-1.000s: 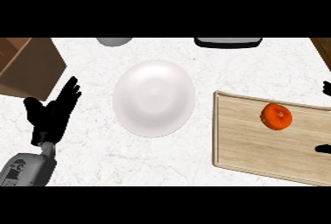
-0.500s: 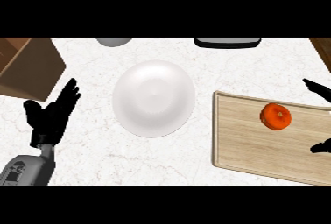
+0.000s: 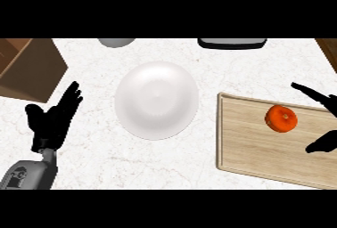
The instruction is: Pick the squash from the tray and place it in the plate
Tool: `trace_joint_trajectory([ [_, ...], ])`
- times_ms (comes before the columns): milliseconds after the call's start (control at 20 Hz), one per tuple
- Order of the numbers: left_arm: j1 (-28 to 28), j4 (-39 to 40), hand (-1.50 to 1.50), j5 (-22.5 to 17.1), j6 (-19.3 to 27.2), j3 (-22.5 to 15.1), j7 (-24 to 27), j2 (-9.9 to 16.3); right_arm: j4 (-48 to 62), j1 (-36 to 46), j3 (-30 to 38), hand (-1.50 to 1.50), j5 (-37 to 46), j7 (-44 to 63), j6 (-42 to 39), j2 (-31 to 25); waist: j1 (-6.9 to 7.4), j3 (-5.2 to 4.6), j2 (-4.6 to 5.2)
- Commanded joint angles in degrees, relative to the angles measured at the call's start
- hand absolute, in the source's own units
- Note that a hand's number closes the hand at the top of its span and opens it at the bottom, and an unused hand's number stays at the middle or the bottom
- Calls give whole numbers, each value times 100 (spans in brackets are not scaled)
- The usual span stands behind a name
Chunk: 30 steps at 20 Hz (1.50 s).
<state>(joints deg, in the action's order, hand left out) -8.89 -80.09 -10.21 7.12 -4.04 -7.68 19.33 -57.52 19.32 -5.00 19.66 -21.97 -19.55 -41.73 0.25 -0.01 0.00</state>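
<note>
Your squash (image 3: 281,118) sits on the tray (image 3: 250,151), right of the plate (image 3: 157,100). Your right robot hand (image 3: 321,120) spreads wide beside it; your left robot hand (image 3: 54,119) rests open, far left.

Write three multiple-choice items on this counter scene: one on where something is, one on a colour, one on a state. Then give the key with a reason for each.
1. Where is the squash?
A. on the wooden tray
B. in the white plate
C. on the bare counter

2. What colour is the squash?
A. green
B. orange
C. white

3. How is the right hand?
A. curled round the squash
B. open, fingers spread either side of the squash
C. pressed flat on the plate

Key: 1 A, the squash lies on the tray's upper part, right of the plate. 2 B, it is plainly orange. 3 B, its fingers are spread and apart from the squash.
</note>
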Motion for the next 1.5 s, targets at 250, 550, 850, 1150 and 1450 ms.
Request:
trace_joint_trajectory([
  [250,-166,250,0,244,-286,348,68,-137,-74,269,100,-150,650,453,-485,332,-19,0,0],
  [550,107,-183,0,368,-306,348,-152,-337,525,576,191,-150,1229,361,-348,566,7,2,3],
  [850,-109,199,0,394,-607,586,-8,-338,1190,951,191,-150,1769,148,-19,914,15,2,11],
  [1150,170,-178,0,597,-429,549,-52,-513,425,545,-119,150,2028,347,-375,1125,-7,0,-4],
  [1450,-318,365,0,665,-476,689,11,-521,371,371,-111,150,2126,-373,-424,977,-48,-1,1],
])
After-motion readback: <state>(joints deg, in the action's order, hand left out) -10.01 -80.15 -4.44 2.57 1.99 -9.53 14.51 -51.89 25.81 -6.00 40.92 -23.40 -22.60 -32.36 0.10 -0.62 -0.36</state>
